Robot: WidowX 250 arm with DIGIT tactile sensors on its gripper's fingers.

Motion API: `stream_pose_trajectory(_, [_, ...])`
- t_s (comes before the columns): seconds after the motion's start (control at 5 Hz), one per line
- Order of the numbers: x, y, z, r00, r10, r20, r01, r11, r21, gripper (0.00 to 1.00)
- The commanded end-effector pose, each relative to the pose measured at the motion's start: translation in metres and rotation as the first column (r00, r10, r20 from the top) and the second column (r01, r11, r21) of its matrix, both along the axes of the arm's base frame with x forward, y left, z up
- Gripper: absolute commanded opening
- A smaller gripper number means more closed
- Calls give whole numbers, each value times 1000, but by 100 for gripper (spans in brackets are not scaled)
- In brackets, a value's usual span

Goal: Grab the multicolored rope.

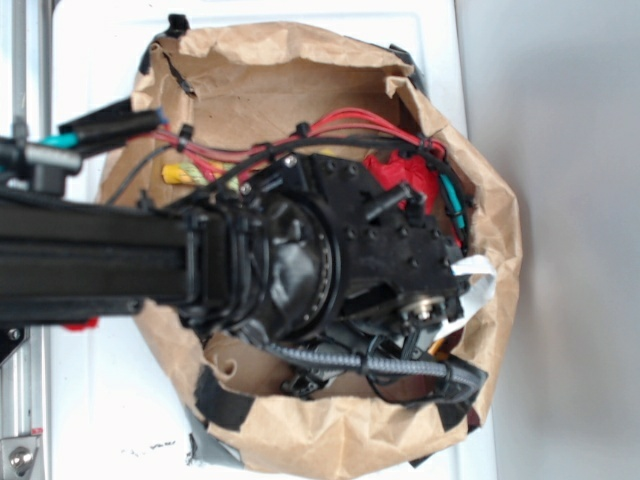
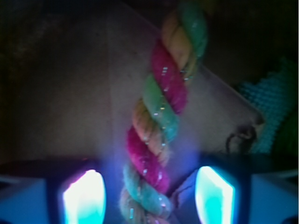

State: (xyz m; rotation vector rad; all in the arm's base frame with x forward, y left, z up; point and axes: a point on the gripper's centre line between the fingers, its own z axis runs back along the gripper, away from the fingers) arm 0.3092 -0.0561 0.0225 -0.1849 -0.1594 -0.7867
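Multicolored rope between spread end effector fingers

Exterior view is bright and evenly lit, white surface nearly washed out, black arm swallowing detail in shadow inside the crumpled brown paper bag. Wrist view is dim and soft; the twisted red, yellow and green rope blurs, two glowing blue-white fingertips flare at the bottom.

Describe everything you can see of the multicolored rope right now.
The multicolored rope is thick, twisted, soft-looking cord with pink-red, yellow-orange and green strands. In the wrist view it runs from the top down between the gripper fingers, which stand apart on either side. In the exterior view only a yellow end shows, inside the paper bag.
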Motion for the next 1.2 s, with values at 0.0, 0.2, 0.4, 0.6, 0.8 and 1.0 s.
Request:
stream_pose_trajectory(0.0, [-9,-13,-6,999,-36,-5,36,999,-1,0])
stream_pose_trajectory(0.2, [-9,-12,-4,999,-34,0,34,999,-3,0])
stream_pose_trajectory(0.4, [-8,-7,2,1000,-11,12,11,1000,-12,0])
stream_pose_trajectory(0.6, [-12,5,16,999,42,27,-41,999,-29,0])
stream_pose_trajectory(0.8, [-26,19,55,961,275,12,-274,961,-40,0])
stream_pose_trajectory(1.0, [-38,30,90,898,433,75,-430,901,-52,0])
